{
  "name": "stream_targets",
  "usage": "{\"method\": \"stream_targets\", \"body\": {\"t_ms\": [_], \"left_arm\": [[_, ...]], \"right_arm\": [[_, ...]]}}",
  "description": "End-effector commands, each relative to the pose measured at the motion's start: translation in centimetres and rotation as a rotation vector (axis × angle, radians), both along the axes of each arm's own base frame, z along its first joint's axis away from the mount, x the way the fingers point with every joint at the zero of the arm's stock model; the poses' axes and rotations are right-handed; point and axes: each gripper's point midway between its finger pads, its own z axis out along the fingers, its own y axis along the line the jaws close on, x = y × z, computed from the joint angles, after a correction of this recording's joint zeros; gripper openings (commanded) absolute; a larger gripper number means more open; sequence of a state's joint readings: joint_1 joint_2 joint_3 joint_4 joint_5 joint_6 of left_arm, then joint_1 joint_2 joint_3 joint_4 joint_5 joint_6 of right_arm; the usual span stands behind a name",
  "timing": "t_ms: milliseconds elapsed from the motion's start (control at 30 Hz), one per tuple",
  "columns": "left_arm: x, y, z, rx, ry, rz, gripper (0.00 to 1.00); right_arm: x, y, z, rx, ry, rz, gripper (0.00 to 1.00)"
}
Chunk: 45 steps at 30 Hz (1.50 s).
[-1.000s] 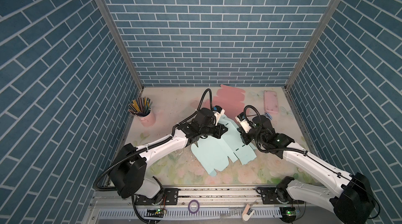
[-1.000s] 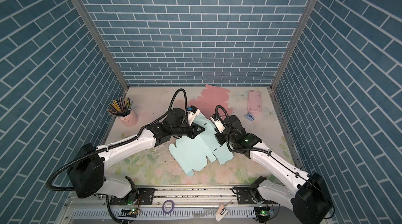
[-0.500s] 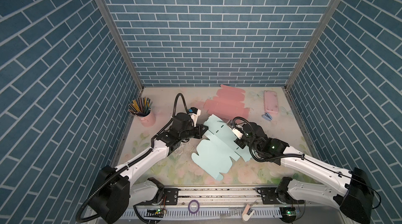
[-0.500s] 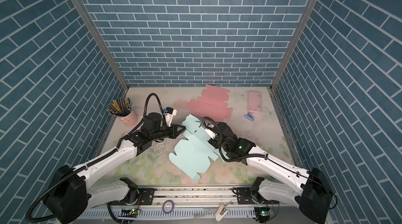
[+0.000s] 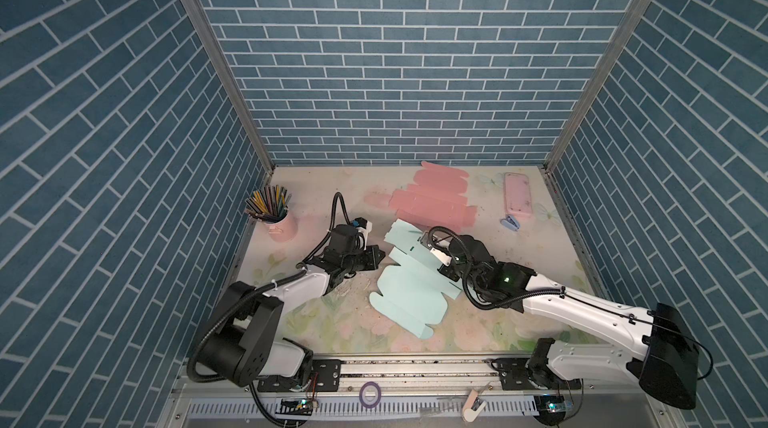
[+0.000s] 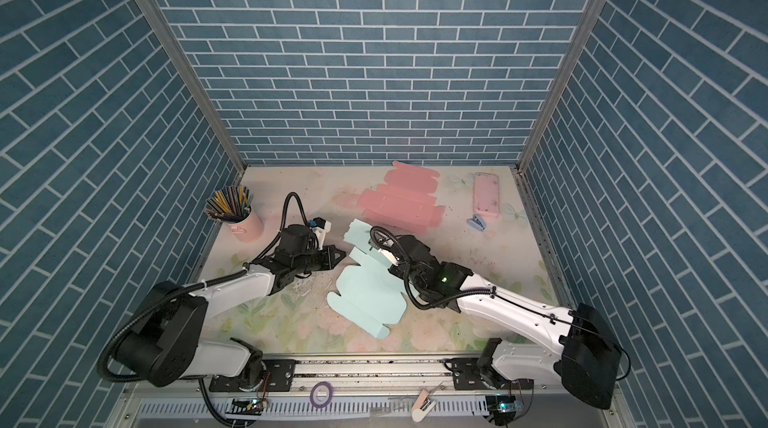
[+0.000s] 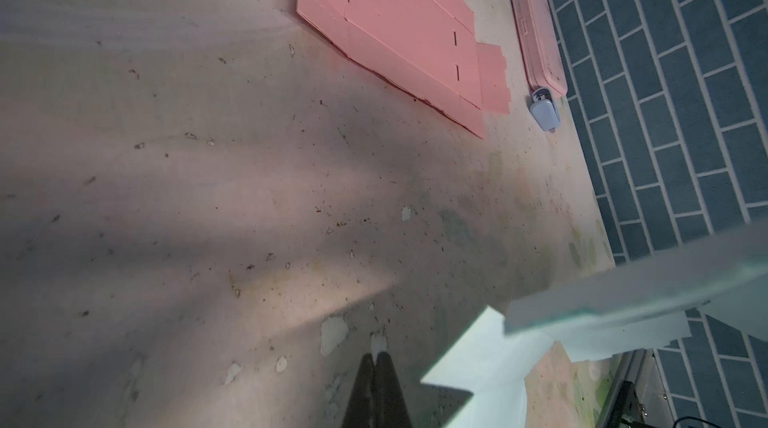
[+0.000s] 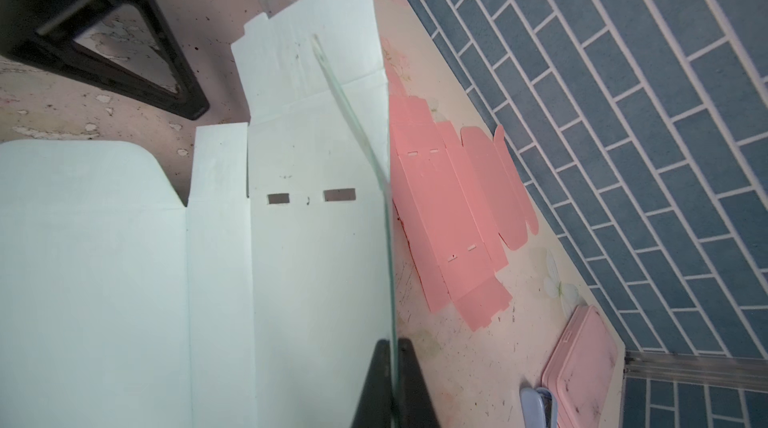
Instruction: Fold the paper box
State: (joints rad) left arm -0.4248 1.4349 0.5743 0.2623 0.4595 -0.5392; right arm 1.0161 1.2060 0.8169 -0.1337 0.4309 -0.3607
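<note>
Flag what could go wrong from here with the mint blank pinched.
1. The right gripper pinches only the thin edge of the mint blank; it could slip out or crease off the score line.
2. The left gripper is shut beside the blank, holding nothing, so the sheet may slide rather than fold.
3. The blank's far flaps sit close to the pink blank and might snag it.

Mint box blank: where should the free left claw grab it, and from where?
Likely the lifted far flap, from the left claw's side: its edge stands off the table, as do the near panels. The right claw pinches the blank's opposite edge.
</note>
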Motion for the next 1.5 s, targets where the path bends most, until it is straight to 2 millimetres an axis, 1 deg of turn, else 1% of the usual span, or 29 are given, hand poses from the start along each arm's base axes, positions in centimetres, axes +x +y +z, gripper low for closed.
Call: {"method": "stream_targets", "body": {"t_ms": [0, 133, 267, 333, 433, 500, 633, 767, 933, 1167, 1267, 1367, 1467], "left_arm": [[1.8, -1.5, 1.9, -0.083, -0.108, -0.025, 0.0], [1.2, -2.2, 2.6, -0.116, -0.139, -0.056, 0.0], [-0.5, -2.4, 3.4, -0.121, -0.14, -0.072, 0.0], [-1.6, -2.9, 3.5, -0.119, -0.134, -0.088, 0.0], [-2.9, -3.8, 3.2, -0.123, -0.113, -0.103, 0.0], [-3.4, -4.4, 3.1, -0.127, -0.111, -0.111, 0.0], [-4.0, -5.6, 2.4, -0.148, -0.088, -0.131, 0.0], [-4.0, -5.8, 2.1, -0.172, -0.088, -0.129, 0.0], [-3.8, -4.4, 1.4, -0.139, -0.086, -0.092, 0.0], [-3.0, -2.1, 0.8, -0.161, -0.066, -0.046, 0.0], [-2.9, -0.9, 1.4, -0.186, -0.082, -0.023, 0.0], [-2.4, 1.3, 2.5, -0.188, -0.117, 0.035, 0.0], [-0.7, 4.1, 4.2, -0.177, -0.159, 0.119, 0.0]], "right_arm": [[0.5, 0.9, 1.1, -0.031, -0.062, 0.001, 0.0], [0.6, 1.4, 0.7, -0.044, -0.063, 0.007, 0.0], [0.9, 1.6, 0.4, -0.052, -0.069, -0.002, 0.0], [1.1, 1.8, 0.4, -0.051, -0.076, -0.006, 0.0], [1.4, 2.1, 0.3, -0.053, -0.081, -0.008, 0.0], [1.5, 2.3, 0.2, -0.051, -0.085, -0.006, 0.0], [1.4, 2.2, -0.5, -0.068, -0.085, 0.003, 0.0], [1.2, 2.2, -1.6, -0.152, -0.136, 0.018, 0.0], [1.3, 2.4, -3.0, -0.317, -0.257, 0.032, 0.0], [1.4, 2.8, -4.6, -0.378, -0.297, 0.055, 0.0], [1.4, 2.8, -4.7, -0.381, -0.316, 0.06, 0.0], [1.4, 2.9, -5.0, -0.384, -0.317, 0.066, 0.0], [1.3, 3.1, -5.1, -0.39, -0.328, 0.074, 0.0]]}}
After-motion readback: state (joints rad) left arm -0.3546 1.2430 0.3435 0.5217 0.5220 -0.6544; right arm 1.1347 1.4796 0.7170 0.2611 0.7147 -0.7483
